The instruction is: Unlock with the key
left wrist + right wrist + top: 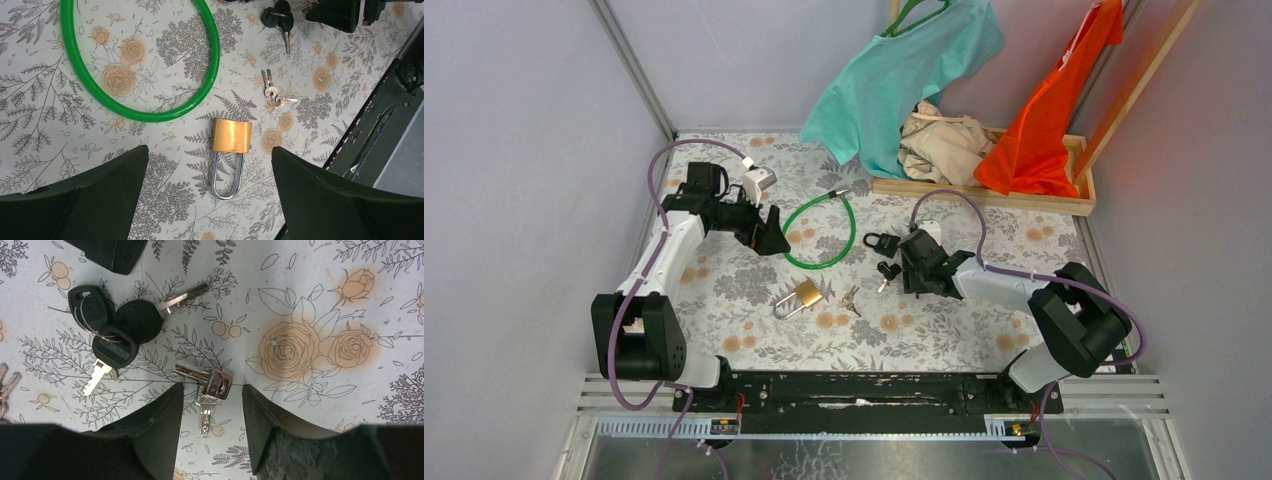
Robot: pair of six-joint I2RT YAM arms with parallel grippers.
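The brass padlock [799,297] lies on the flowered table [944,330], about the middle and toward the near edge, with a small key bunch [851,300] just right of it. The left gripper [769,232] hangs over the far-left part beside a green cable [819,232], its jaws spread wide on nothing. The right gripper [212,395] sits low, right of the middle. Its jaws are half spread either side of two silver keys [211,384] lying flat, and I see no pinch. Black keys [112,327] on a ring lie just beside these, and a black padlock [879,242] sits on their far side.
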